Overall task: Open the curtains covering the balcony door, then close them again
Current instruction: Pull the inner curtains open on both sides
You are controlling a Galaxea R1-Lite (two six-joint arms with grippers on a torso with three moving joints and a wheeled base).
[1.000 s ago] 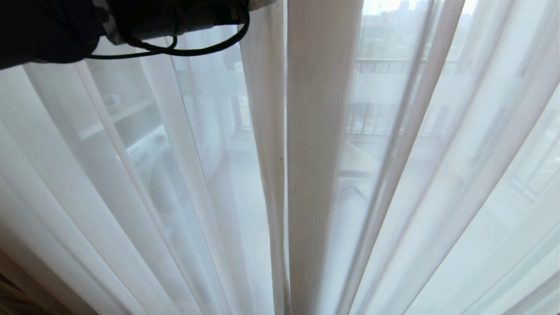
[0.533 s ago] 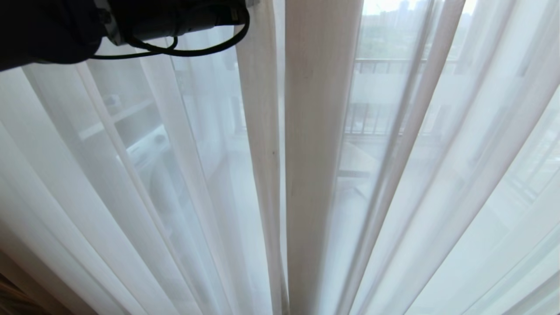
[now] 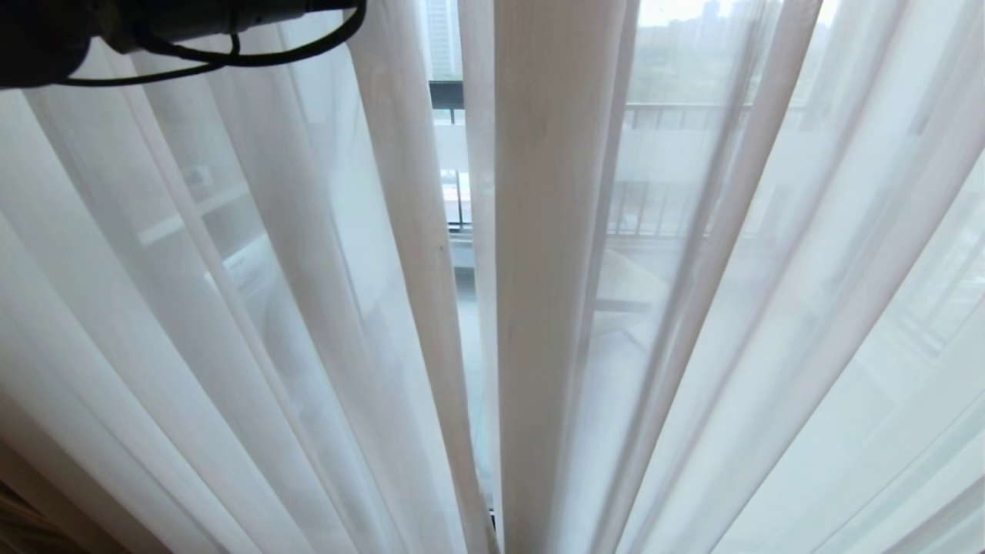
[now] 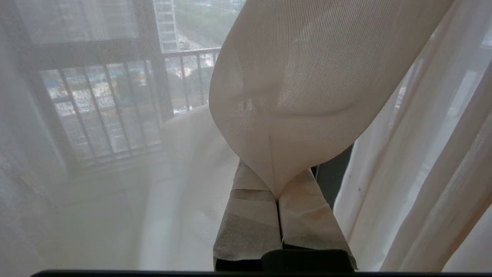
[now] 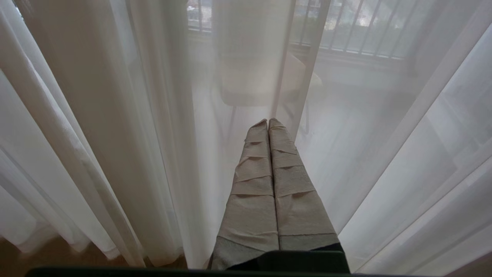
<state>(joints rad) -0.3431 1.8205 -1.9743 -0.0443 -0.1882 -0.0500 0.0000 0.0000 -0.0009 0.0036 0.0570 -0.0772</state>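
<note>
1. Head view: the left curtain (image 3: 385,192) edge has shifted leftward since a second ago, opening a narrow gap (image 3: 454,192) onto the balcony door; opening has begun.
2. Left wrist view: the left gripper (image 4: 277,196) is clamped on the sheer's hem.
3. Right wrist view: the right gripper (image 5: 268,122) is closed, empty, before the curtains.

Black arm (image 3: 46,31), looped cable (image 3: 254,54), tape-wrapped fingers (image 5: 265,192)

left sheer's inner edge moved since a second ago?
Yes. The thin white left sheer panel's inner edge, pinched by the left gripper, has slid left, away from the unmoved right sheer edge, opening a gap.
</note>
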